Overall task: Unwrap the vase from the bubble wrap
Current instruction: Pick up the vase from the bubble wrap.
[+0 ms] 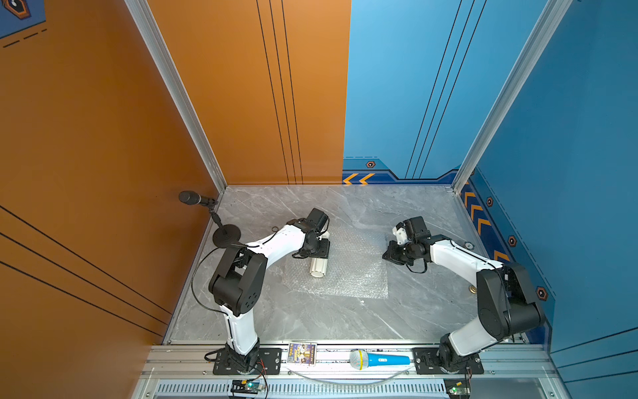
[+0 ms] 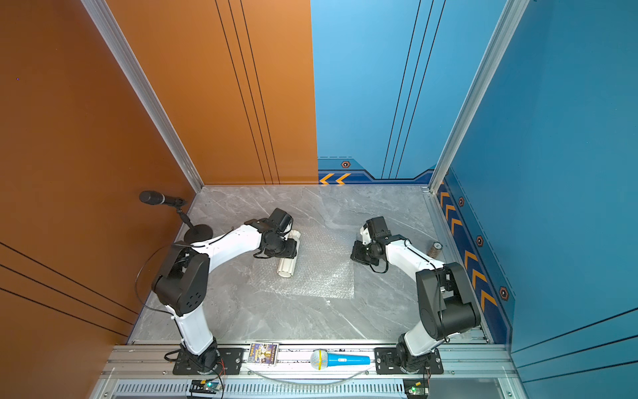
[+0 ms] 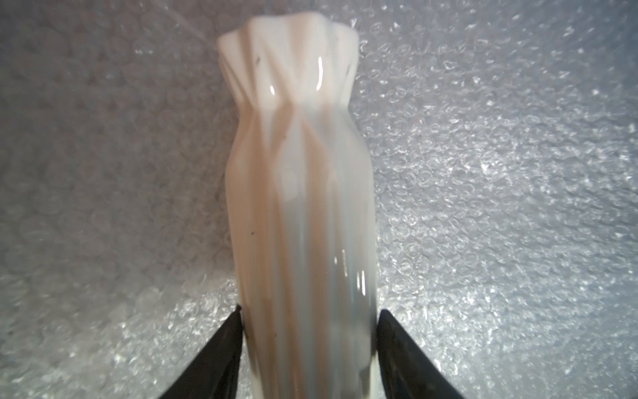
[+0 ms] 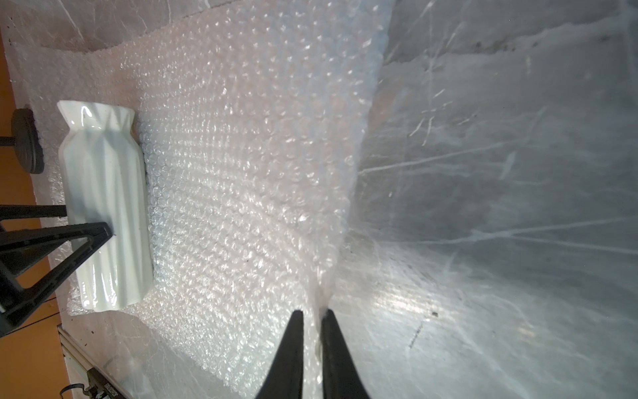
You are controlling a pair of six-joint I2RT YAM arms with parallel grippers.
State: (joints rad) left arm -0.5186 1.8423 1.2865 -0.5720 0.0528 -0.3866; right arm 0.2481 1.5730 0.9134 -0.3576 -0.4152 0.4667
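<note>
My left gripper (image 3: 310, 309) is part open around the vase (image 3: 300, 190). One black finger stands at each ribbed side of its body. The vase lies on its side and bare, and its long axis runs across my grip. The scalloped rim points away from my wrist. Directly under the vase lies the bubble wrap (image 3: 483, 207), which spreads flat from one long side of the vase over the grey table (image 1: 310, 321). The vase rests near the edge of the sheet. Across the sheet from the vase is my right gripper (image 4: 312, 312). Its fingers stand almost together, and the far edge of the sheet runs up into the narrow slit between them. I cannot tell if they pinch it. My left arm is therefore the nearer one, and I judge that the next move is to grip and lift the vase off the sheet. Nothing stands over the vase, but the glaze looks slippery. On the other long side of the vase stands a black microphone stand (image 1: 226, 236). Beyond my right gripper, far from the vase, is a small brown jar (image 2: 435, 248). Well past the base end of the vase lie a picture card (image 1: 302, 353) and a blue toy microphone (image 1: 379, 359).
</note>
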